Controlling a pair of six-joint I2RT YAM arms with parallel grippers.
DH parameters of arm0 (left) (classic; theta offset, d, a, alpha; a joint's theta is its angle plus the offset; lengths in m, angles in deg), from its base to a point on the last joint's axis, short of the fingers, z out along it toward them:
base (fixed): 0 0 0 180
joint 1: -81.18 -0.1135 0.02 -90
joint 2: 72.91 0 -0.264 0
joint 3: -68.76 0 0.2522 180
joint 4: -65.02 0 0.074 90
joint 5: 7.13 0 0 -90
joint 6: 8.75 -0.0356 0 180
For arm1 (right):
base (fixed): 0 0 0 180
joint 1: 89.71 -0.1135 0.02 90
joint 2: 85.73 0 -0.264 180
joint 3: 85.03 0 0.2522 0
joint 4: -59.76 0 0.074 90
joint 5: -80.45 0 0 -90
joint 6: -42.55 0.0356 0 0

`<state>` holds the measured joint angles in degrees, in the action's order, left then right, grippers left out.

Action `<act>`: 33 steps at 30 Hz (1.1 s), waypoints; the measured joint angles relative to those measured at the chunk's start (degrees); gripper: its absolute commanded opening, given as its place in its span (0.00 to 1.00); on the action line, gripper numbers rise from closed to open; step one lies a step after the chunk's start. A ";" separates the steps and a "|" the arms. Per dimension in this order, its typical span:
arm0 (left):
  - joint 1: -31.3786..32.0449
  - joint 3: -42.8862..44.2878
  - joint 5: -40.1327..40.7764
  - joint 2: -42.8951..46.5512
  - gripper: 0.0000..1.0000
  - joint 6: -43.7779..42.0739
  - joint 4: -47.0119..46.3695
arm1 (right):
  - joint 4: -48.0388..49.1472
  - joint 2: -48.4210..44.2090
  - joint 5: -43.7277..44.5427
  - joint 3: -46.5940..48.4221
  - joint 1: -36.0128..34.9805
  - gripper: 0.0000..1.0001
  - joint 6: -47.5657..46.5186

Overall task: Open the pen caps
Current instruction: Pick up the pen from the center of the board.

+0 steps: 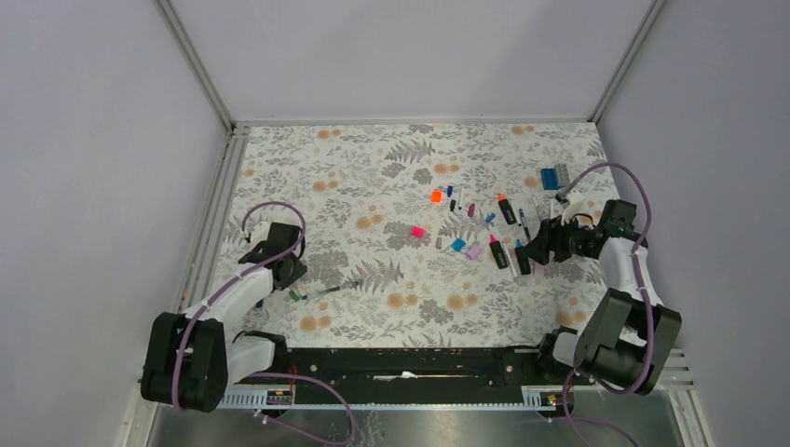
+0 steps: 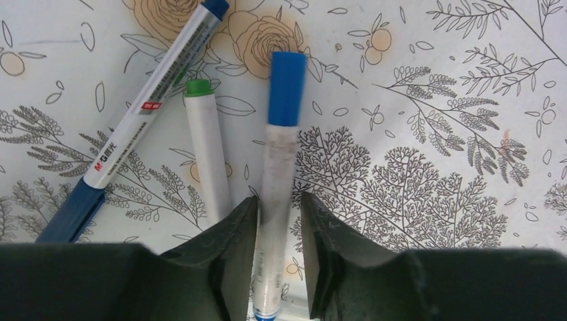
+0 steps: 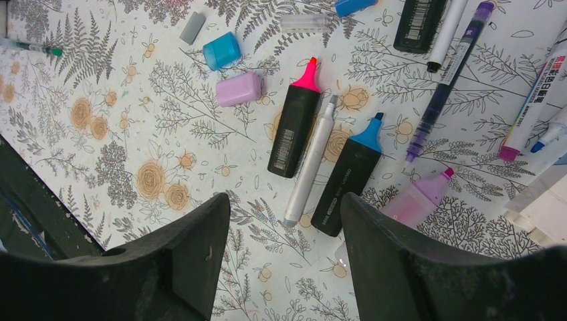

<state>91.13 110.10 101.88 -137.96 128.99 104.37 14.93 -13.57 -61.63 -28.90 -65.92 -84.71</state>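
Note:
In the left wrist view, my left gripper straddles a white pen with a blue cap still on. The jaws are narrow; one finger touches the barrel and a slim gap shows at the other. Beside it lie a white pen with a green cap and a white pen with a dark blue cap. My right gripper is open and empty above uncapped black highlighters with a pink tip and a blue tip. Loose lilac and blue caps lie nearby.
In the top view, my left gripper is at the left and my right gripper at the right. Orange and pink caps lie mid-table. Blue blocks sit far right. A silver pen, purple pen and lilac highlighter crowd the right gripper.

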 measured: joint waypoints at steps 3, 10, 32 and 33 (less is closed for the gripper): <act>-0.17 0.04 -0.39 -0.70 0.13 -0.59 -0.85 | -0.11 0.00 0.00 0.00 0.00 0.69 -0.02; -0.26 0.61 -1.42 -1.57 0.00 -1.53 -2.10 | -0.39 0.00 -0.09 0.00 0.00 0.69 -0.07; 17.20 3.28 -33.94 -1.88 0.00 -0.68 -51.15 | 2.49 -0.33 -20.41 0.00 -11.30 0.76 8.02; 20.06 4.44 -34.14 -4.72 0.00 -0.33 -54.45 | 4.17 -0.33 -21.86 -0.02 -12.20 0.77 10.14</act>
<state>111.20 114.53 67.74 -142.69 128.67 49.92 19.10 -13.90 -83.48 -28.92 -78.11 -74.56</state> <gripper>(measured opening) 0.163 0.749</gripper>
